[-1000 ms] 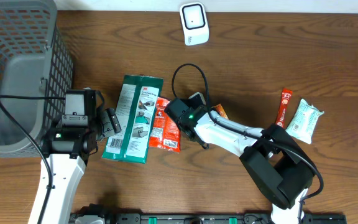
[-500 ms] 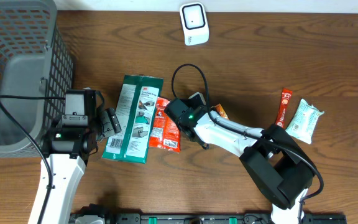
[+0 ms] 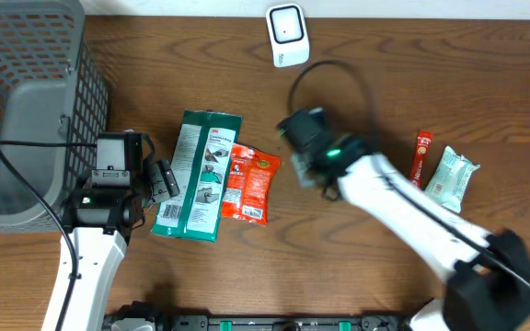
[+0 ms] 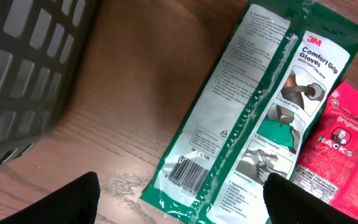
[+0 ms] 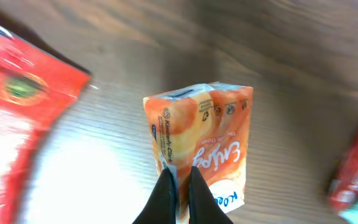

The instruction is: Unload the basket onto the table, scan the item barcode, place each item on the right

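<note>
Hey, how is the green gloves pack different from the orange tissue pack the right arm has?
The green gloves pack lies flat on the table; the orange tissue pack is pinched in the right end effector. The gloves pack is long and thin, the tissue pack short and blocky. The gloves pack shows a barcode near one end; none shows on the tissue pack here. Both are printed, plastic-wrapped packs.
</note>
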You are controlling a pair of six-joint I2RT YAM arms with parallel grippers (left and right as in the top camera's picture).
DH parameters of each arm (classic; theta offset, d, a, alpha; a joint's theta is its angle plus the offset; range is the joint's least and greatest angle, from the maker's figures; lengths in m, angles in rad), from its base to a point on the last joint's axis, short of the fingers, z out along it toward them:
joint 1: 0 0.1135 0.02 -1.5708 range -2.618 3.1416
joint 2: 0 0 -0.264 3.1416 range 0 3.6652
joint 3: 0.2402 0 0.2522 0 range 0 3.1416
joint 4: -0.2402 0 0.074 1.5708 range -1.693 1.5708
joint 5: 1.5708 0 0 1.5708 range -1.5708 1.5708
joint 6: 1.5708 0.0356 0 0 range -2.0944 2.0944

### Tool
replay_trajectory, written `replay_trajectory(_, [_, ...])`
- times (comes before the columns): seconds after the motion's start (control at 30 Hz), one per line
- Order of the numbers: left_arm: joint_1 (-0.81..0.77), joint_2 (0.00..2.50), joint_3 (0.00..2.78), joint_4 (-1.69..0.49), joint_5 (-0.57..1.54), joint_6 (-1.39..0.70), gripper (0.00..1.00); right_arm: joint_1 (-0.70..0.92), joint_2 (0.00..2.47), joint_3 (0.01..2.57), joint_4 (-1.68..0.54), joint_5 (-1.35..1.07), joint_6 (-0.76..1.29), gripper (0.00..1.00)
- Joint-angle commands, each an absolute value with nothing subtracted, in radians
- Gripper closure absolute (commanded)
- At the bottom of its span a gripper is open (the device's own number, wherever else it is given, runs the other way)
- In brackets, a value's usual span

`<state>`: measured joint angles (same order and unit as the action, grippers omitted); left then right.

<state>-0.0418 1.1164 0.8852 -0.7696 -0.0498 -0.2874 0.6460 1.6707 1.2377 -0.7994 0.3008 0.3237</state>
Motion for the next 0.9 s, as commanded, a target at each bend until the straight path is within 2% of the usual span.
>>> replay_trajectory(0.0, [-0.039,1.117,0.9,-0.77,-0.044,-0.289,0.15,0.502,1.625,1.249,-0.808,-0.094,0.339,0.99])
replay_trajectory(0.23, [-0.039,1.117,0.9,-0.77,-0.044,-0.289,0.15,0.263,1.662,1.224,-0.823,-0.596,0.222,0.99])
replay_trajectory(0.4, [-0.039,1.117,0.9,-0.77,-0.044,-0.289,0.15,0.187,1.707,1.188,-0.795,-0.765,0.151,0.99])
replay_trajectory(0.5, [-0.039,1.117,0.9,-0.77,-0.044,-0.289,0.15,0.177,1.742,1.126,-0.689,-0.876,0.122,0.99])
replay_trajectory(0.73, [-0.039,1.117,0.9,-0.77,-0.044,-0.289,0.15,0.175,1.761,1.001,-0.48,-0.943,0.181,0.99])
replay_trajectory(0.87, [-0.039,1.117,0.9,-0.77,-0.044,-0.289,0.15,0.176,1.761,0.966,-0.444,-0.868,0.22,0.99])
